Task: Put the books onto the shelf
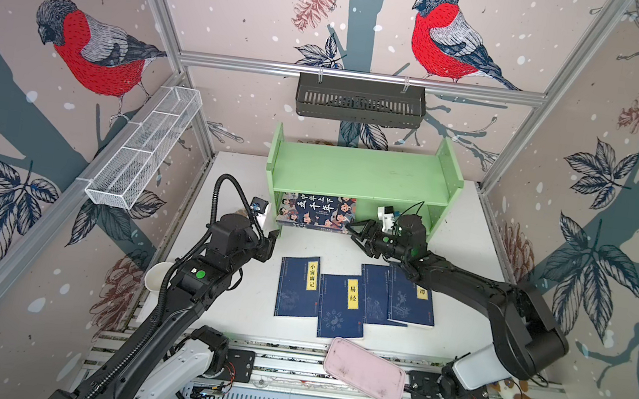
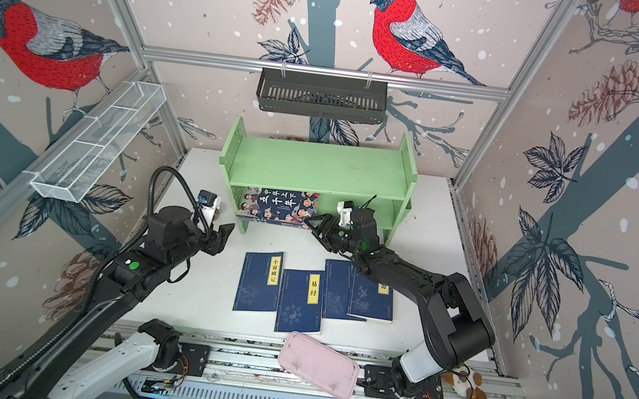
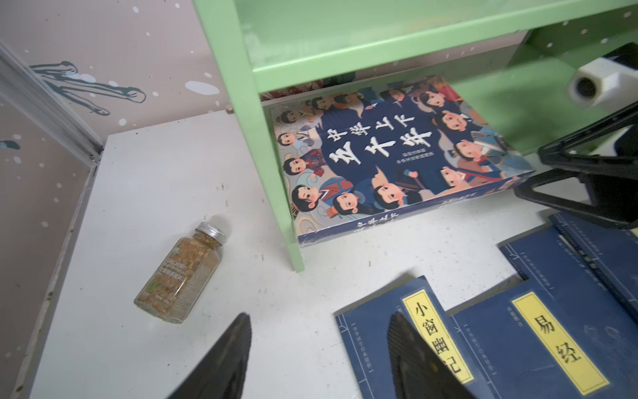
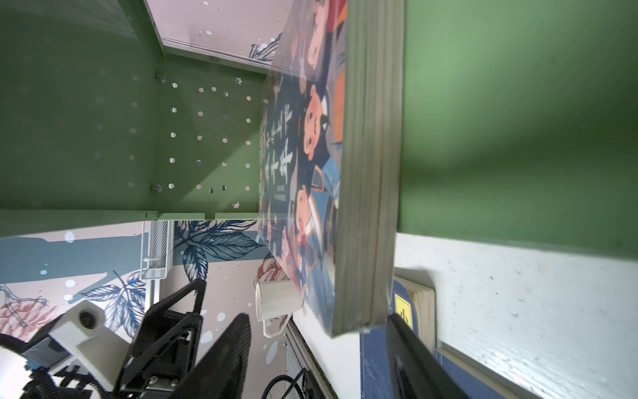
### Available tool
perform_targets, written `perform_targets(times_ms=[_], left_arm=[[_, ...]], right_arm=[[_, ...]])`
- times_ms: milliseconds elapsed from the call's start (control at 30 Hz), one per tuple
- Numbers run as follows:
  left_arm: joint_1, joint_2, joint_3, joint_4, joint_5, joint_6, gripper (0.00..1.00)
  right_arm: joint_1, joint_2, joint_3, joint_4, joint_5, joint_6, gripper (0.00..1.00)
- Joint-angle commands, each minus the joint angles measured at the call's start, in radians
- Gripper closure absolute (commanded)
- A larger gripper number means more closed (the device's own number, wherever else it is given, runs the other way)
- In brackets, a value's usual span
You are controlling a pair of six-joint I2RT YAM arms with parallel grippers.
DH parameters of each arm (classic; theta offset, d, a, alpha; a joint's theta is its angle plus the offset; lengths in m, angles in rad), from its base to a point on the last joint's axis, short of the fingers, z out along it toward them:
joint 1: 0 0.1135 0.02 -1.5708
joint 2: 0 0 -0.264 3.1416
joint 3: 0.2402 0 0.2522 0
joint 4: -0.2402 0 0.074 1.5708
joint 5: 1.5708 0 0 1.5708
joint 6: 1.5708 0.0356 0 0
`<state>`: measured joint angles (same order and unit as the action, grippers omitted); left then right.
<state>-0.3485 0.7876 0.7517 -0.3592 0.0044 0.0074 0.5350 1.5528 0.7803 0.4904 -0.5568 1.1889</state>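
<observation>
The big book (image 1: 316, 210) lay flat on the lower board of the shelf (image 1: 363, 172), at its left end, close to the left side panel. Its cover with the cartoon figures faced up. Its front part stuck out past the front edge of the board, above the table (image 1: 467, 245).

The right gripper (image 1: 353, 232) was at the front right corner of the big book, with its jaws spread. In the right wrist view the corner of the book was just before the gap between the fingers (image 4: 228, 345). Neither finger pressed on it, so the book was not pinched.

The left gripper (image 1: 270, 242) hung near the foot of the left side panel, above the table. Its jaws were also spread. In the left wrist view only the table and a corner of one blue book showed between them.

The four blue books (image 1: 341, 308) lay flat on the table in front of the shelf, in one row, and they overlapped at their edges. The right arm passed above the two on the right and hid a part of one yellow label.

A pink tray (image 1: 363, 376) lay on the rails at the front, near the blue books. A bottle (image 3: 179, 276) lay on its side on the table, left of the shelf. A white mug (image 1: 154, 277) was at the left edge of the table, partly behind the left arm.
</observation>
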Motion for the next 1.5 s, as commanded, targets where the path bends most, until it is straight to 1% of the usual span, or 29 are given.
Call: perform_targets(times_ms=[0,133,267,333,433,567,667,733,767,800,900,1000,1100,1200,1267,1333,1367,1400,1467], left_arm=[[0.002,-0.002,0.0,-0.026,0.092,0.025,0.34],[0.003,-0.007,-0.017,-0.035,0.107,0.029,0.34],[0.002,0.003,-0.022,-0.033,0.075,-0.001,0.36],[0.001,0.008,-0.016,-0.038,0.094,-0.02,0.39],[0.003,0.024,-0.002,-0.052,0.147,-0.056,0.39],[0.003,0.052,0.007,-0.06,0.239,-0.055,0.35],[0.002,0.059,0.005,-0.061,0.357,-0.039,0.31],[0.002,0.064,-0.001,-0.042,0.458,-0.004,0.29],[0.002,0.069,0.001,-0.037,0.496,0.006,0.28],[0.001,0.079,0.008,-0.032,0.532,0.016,0.28],[0.002,0.105,0.037,-0.016,0.601,0.036,0.26],[0.001,0.124,0.071,-0.002,0.671,0.029,0.24],[-0.008,0.14,0.101,0.012,0.735,0.012,0.23],[-0.027,0.159,0.127,0.009,0.778,0.014,0.22],[-0.04,0.168,0.13,0.009,0.792,0.016,0.21],[-0.052,0.173,0.125,0.015,0.77,0.008,0.21],[-0.057,0.174,0.119,0.025,0.73,-0.012,0.21],[-0.058,0.176,0.112,0.04,0.666,-0.054,0.21],[-0.058,0.185,0.101,0.053,0.548,-0.1,0.23]], right_arm=[[-0.008,-0.014,-0.013,-0.036,0.016,-0.051,0.37],[-0.012,-0.01,-0.01,-0.048,0.002,-0.059,0.39],[-0.007,-0.047,-0.019,-0.092,0.017,-0.093,0.43],[-0.001,-0.077,-0.029,-0.12,0.029,-0.12,0.46],[0.016,-0.121,-0.039,-0.183,0.053,-0.176,0.49],[0.042,-0.167,-0.038,-0.336,0.104,-0.264,0.46],[0.057,-0.223,-0.046,-0.48,0.172,-0.319,0.44],[0.058,-0.281,-0.065,-0.554,0.237,-0.337,0.44],[0.057,-0.295,-0.077,-0.578,0.256,-0.34,0.43],[0.054,-0.341,-0.089,-0.6,0.276,-0.344,0.42],[0.038,-0.39,-0.112,-0.645,0.317,-0.344,0.36],[0.0,-0.403,-0.13,-0.683,0.328,-0.358,0.34],[-0.058,-0.422,-0.162,-0.734,0.372,-0.358,0.33],[-0.128,-0.478,-0.216,-0.719,0.375,-0.351,0.33],[-0.173,-0.514,-0.243,-0.716,0.378,-0.342,0.33],[-0.204,-0.55,-0.266,-0.684,0.316,-0.342,0.36],[-0.205,-0.566,-0.28,-0.651,0.279,-0.34,0.37],[-0.203,-0.578,-0.287,-0.62,0.246,-0.333,0.39],[-0.183,-0.588,-0.283,-0.585,0.192,-0.336,0.45]])
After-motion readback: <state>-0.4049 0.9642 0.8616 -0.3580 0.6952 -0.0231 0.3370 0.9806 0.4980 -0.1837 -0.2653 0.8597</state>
